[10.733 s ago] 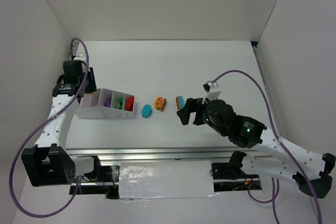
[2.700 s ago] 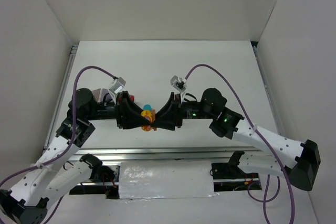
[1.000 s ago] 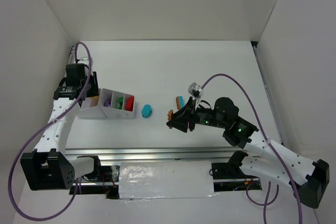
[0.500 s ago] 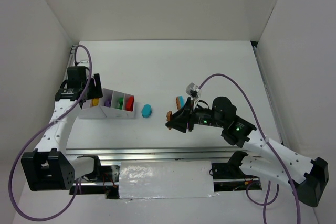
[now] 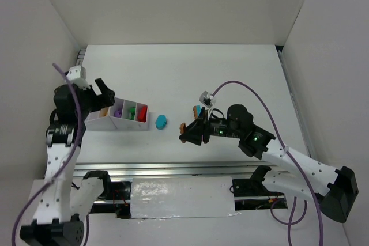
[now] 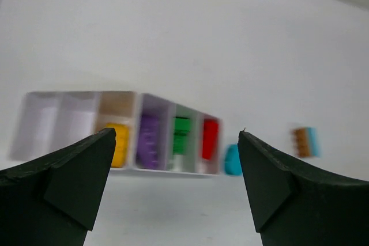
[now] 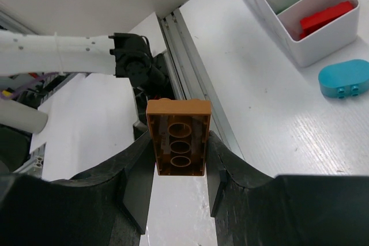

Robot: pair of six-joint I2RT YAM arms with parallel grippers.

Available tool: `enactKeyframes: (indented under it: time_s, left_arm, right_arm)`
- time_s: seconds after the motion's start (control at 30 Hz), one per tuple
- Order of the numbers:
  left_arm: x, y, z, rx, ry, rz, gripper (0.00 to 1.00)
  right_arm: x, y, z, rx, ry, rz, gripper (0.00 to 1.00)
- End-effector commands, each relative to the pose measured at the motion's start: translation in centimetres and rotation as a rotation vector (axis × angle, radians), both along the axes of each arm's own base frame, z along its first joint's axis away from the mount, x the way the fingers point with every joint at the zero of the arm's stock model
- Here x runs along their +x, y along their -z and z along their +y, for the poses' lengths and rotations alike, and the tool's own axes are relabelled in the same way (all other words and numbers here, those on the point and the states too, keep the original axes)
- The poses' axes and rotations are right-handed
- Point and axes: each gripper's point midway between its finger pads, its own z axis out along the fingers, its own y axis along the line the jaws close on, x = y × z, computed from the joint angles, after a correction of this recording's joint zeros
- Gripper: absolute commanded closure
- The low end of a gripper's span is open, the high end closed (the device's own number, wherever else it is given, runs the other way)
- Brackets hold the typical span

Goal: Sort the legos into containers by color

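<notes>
1. Holding an orange-brown brick, the right fingers are closed on its two long sides. The hollow underside of the brick faces the wrist camera.
2. From the top view, this brick hangs in the air over the near middle part of the desk, well apart from the white tray.
3. The left fingers stand wide apart and grip nothing. They are raised over the left side of the desk, at the left end of the tray, and point toward it.
4. The tray stands on the left part of the desk. In the left wrist view four of its compartments, side by side, hold a yellow-orange brick, purple bricks, a green brick and a red brick, in this order from left to right.
5. A teal oval brick lies flat on the desk near the red end of the tray, with a small gap between them.
6. One more brick, teal and brown, lies on the desk farther right, just behind the right fingers in the top view. It is too blurred to tell its form.
</notes>
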Motion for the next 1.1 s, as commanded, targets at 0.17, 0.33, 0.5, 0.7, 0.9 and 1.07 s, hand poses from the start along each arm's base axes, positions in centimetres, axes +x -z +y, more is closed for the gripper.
enactKeyframes:
  time_s: [0.17, 0.33, 0.5, 0.7, 0.9, 1.07]
  left_arm:
    - [-9.0, -9.1, -16.3, -0.582, 0.897, -0.328, 0.0]
    - [-13.2, -10.1, -21.8, -0.623, 1.18, -0.306, 0.01]
    - [-16.1, -10.3, -25.5, -0.652, 1.333, -0.299, 0.03]
    - [-16.8, -9.3, -26.7, -0.644, 1.376, -0.272, 0.11]
    - [-16.6, -8.2, -27.2, -0.632, 1.371, -0.248, 0.17]
    - [-16.9, -8.1, -27.5, -0.635, 1.395, -0.241, 0.35]
  right_arm:
    - [-1.7, -2.1, 2.5, 0.12, -0.155, 0.012, 1.0]
    - [-2.8, -3.7, 3.5, 0.177, -0.253, 0.01, 1.0]
    - [-3.7, -5.8, 4.1, 0.235, -0.309, -0.002, 1.0]
    - [-4.0, -6.2, 4.4, 0.236, -0.329, 0.006, 1.0]
    - [-4.7, -6.5, 4.5, 0.248, -0.369, -0.001, 1.0]
    - [-4.6, -6.4, 4.9, 0.239, -0.366, 0.004, 1.0]
